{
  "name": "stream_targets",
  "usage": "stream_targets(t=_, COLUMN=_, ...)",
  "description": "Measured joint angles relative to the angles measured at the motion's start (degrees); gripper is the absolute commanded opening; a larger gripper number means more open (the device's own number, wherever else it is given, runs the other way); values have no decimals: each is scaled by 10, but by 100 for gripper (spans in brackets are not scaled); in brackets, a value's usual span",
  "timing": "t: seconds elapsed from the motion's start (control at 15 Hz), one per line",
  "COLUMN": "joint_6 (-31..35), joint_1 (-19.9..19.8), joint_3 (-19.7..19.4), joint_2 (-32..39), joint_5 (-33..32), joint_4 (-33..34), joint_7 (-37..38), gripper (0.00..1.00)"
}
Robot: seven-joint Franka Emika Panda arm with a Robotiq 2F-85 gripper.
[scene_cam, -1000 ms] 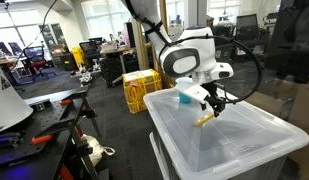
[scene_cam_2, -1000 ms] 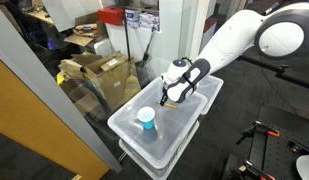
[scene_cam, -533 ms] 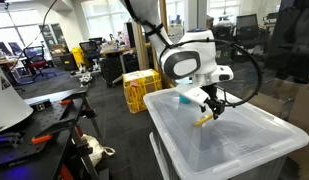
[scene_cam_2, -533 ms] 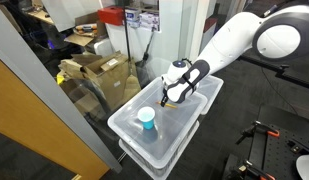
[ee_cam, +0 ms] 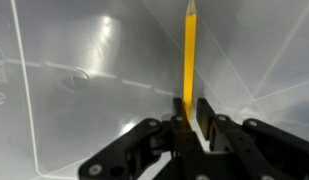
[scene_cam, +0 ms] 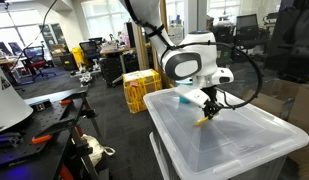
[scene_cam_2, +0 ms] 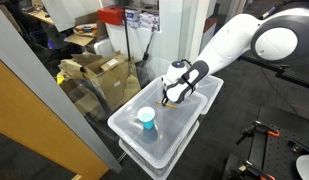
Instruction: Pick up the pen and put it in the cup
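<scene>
Gripper (ee_cam: 191,112) fingers were closing around the pen (ee_cam: 189,50). In wrist view the pen stuck out toward 12 o'clock, clear bin lid (scene_cam_2: 184,128) behind it. Cup (scene_cam_2: 146,119) stood on the lid, apart, at 7 o'clock from the gripper in an exterior view.

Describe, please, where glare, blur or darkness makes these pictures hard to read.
Wrist view: the yellow pen is sharp, the gripper closing around it is dark and slightly soft, and pale glare streaks the clear bin lid. In an exterior view, a brown foreground panel blocks the lower left, yet the blue cup reads clearly.
</scene>
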Motion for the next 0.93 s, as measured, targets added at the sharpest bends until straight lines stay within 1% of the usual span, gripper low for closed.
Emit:
stream_targets(t=0.13, joint_6=-3, joint_1=0, joint_3=0, joint_2=1, joint_5=0, joint_4=3, joint_7=0, gripper=2)
stream_targets(t=0.53, joint_6=-2, joint_1=1, joint_3=0, joint_2=2, joint_5=0, joint_4=7, joint_7=0, gripper=2)
stream_targets(t=0.93, joint_6=40, joint_1=16, joint_3=-11, joint_2=0, joint_5=-5, joint_4=11, joint_7=12, gripper=2)
